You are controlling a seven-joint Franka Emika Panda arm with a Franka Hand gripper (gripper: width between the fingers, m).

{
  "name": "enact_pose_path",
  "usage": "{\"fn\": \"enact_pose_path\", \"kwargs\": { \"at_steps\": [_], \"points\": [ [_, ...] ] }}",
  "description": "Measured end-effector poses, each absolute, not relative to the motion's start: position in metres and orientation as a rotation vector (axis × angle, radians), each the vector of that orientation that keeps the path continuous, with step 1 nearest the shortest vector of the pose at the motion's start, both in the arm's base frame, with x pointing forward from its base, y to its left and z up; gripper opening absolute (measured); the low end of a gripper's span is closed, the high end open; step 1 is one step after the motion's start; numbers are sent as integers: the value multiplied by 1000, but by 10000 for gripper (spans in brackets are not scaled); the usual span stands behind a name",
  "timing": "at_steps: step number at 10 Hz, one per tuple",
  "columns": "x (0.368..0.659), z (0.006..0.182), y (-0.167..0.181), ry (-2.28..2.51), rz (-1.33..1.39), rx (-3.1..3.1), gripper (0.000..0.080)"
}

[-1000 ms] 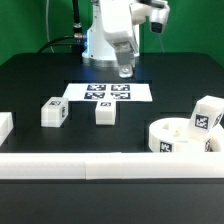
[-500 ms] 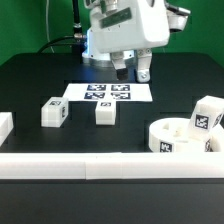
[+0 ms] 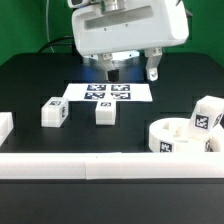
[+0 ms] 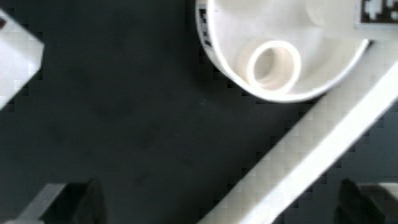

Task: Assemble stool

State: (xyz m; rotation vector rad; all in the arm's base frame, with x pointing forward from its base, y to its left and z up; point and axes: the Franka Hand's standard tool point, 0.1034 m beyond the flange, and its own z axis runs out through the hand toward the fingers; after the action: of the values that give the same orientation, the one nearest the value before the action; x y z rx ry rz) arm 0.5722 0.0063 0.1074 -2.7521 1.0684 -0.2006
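- Round, rimmed white plastic disc seat (image 3: 186, 140) low at the right of the exterior view, flat on the black table (image 3: 30, 85), just behind the long white bar (image 3: 90, 166) running along the lower edge. Seen again in the wrist view, with one ringed socket (image 4: 272, 65) facing up.
- Three short blocky white plastic legs with black-and-white square tags. One (image 3: 53, 112) left of centre and one (image 3: 104, 113) near centre, both just in front of the thin flat white marker board (image 3: 110, 93). The third (image 3: 207, 117) at the far right, against or on the seat's rim; cannot tell which.
- Two-finger gripper (image 3: 132, 72) hanging in the upper middle of the exterior view, over the marker board's far edge and well apart from every part. Fingers (image 4: 68, 203) spread wide, with nothing between them but bare table.
- Judged an early stage: no leg visibly seated in a socket, nothing lifted.
- Handling, as a guess: seat and legs probably light, stiff, hard plastic. Smooth and so somewhat slippery; not fragile, but apt to slide on the table if nudged.
- Best hold for a leg probably across two flat opposite faces, about mid-height, square to the block.
- For the seat, probably a pinch on the rim wall, inside and outside, rather than on the broad top.
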Motion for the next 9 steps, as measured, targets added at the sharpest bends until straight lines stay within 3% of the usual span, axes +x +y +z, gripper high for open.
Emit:
{"fn": "enact_pose_path", "kwargs": {
  "at_steps": [4,7,9],
  "points": [
    [572,92,6,380,-188,-3069,649],
    [571,91,2,46,-191,-3107,649],
    [559,80,-23,-17,-212,-3121,649]
  ]
}}
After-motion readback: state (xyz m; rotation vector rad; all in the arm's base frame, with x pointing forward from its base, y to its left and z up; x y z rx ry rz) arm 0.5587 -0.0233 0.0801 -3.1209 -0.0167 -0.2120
